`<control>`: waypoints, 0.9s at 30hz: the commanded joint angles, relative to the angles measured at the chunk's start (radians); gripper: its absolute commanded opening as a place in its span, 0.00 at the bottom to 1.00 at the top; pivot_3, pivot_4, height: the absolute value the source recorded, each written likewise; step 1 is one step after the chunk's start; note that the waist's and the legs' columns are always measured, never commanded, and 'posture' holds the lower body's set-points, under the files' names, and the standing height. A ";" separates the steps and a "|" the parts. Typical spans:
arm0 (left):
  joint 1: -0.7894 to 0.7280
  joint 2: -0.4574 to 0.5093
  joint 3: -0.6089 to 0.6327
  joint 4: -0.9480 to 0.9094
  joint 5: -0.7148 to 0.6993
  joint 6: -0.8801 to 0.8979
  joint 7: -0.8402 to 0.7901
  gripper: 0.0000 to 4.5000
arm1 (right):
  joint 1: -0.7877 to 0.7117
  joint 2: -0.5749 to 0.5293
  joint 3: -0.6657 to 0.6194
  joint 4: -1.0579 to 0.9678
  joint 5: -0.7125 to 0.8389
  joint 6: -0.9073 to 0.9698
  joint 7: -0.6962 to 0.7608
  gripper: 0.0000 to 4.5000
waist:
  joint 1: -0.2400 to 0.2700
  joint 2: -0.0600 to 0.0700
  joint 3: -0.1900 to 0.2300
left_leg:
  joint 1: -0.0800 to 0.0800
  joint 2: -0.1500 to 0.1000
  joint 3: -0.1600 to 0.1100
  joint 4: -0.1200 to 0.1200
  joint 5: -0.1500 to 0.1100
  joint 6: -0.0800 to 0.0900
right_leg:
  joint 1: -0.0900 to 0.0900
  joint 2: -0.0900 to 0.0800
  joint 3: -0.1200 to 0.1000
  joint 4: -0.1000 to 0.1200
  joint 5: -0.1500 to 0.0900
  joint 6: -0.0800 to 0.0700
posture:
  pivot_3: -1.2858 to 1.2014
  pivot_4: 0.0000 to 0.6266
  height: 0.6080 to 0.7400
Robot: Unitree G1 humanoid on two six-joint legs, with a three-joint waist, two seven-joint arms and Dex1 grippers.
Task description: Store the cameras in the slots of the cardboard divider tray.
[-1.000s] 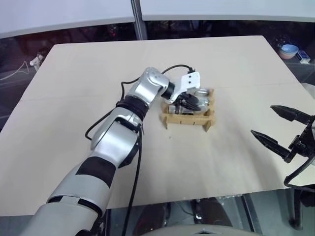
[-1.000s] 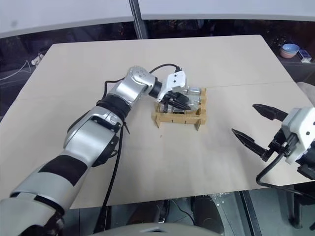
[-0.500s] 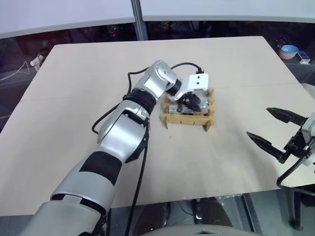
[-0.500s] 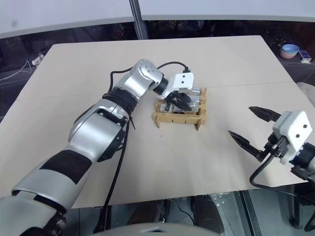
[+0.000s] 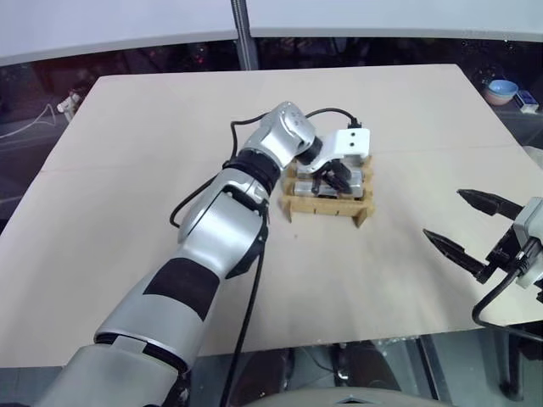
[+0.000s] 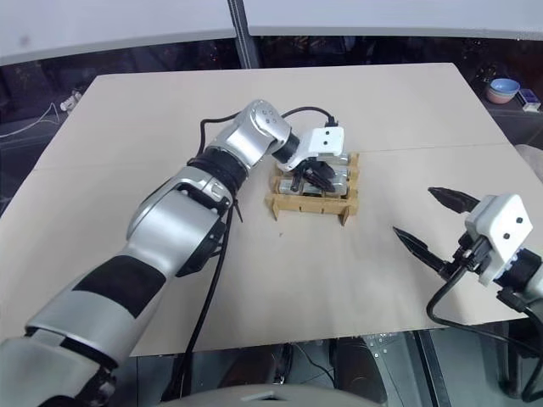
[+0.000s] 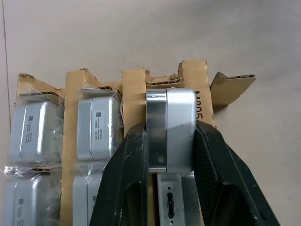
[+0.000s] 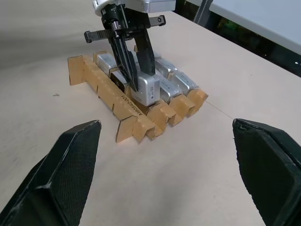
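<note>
The cardboard divider tray (image 5: 327, 209) lies mid-table with several plastic-wrapped silver cameras (image 7: 96, 127) lying in its slots. My left gripper (image 5: 333, 177) reaches down over the tray's right side and is shut on a silver camera (image 7: 171, 128), its black fingers (image 7: 134, 160) pressing two opposite sides. From the right wrist view that camera (image 8: 148, 90) stands upright at a slot in the row along the tray's (image 8: 101, 85) long edge; how deep it sits I cannot tell. My right gripper (image 5: 455, 219) hovers open and empty near the table's right front, well apart from the tray.
A blue bowl (image 5: 499, 87) sits beyond the table's far right corner. A metal pole (image 5: 242, 34) rises behind the far edge. The table's front edge (image 5: 356, 339) runs just below my right gripper. Bare tabletop surrounds the tray.
My left wrist has swung a little to the right over the tray, still shut on the camera. The right gripper stays open in about the same place.
</note>
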 commanded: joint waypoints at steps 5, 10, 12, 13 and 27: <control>0.009 0.000 -0.010 0.025 0.051 0.000 -0.001 0.16 | -0.002 -0.003 -0.014 -0.032 0.000 -0.019 -0.013 0.99 | -0.004 -0.001 0.001 | -0.002 0.000 0.000 0.000 0.000 0.000 | -0.002 0.000 0.000 0.000 0.000 0.000 | 0.52 0.24 1.00; 0.024 0.013 -0.009 0.029 0.074 -0.022 0.031 0.16 | 0.005 -0.001 -0.018 -0.031 0.002 -0.019 -0.012 0.99 | -0.008 -0.001 0.000 | -0.001 0.000 0.000 -0.001 0.000 0.000 | -0.001 0.000 0.001 0.000 0.000 0.000 | 0.52 0.24 1.00; 0.015 0.010 0.005 0.027 0.064 -0.029 0.040 0.39 | 0.008 0.000 -0.017 -0.033 0.004 -0.019 -0.012 1.00 | -0.008 -0.001 0.000 | -0.001 0.000 0.000 -0.001 0.000 0.000 | -0.001 0.000 0.001 0.000 0.000 0.000 | 0.52 0.24 1.00; 0.010 0.007 0.023 0.023 0.047 -0.022 0.037 0.45 | 0.008 0.000 -0.015 -0.032 0.004 -0.019 -0.012 1.00 | -0.008 -0.001 0.000 | -0.001 0.000 0.001 -0.001 0.000 0.000 | -0.001 0.000 0.001 0.000 0.000 0.000 | 0.52 0.24 1.00; 0.630 0.291 0.600 -1.235 -0.547 0.640 0.128 0.82 | -0.041 -0.003 0.039 0.056 0.009 0.010 -0.026 1.00 | -0.038 0.008 -0.004 | 0.001 0.003 0.004 -0.003 0.000 -0.001 | -0.005 0.003 0.007 0.005 0.000 0.000 | 0.52 0.24 1.00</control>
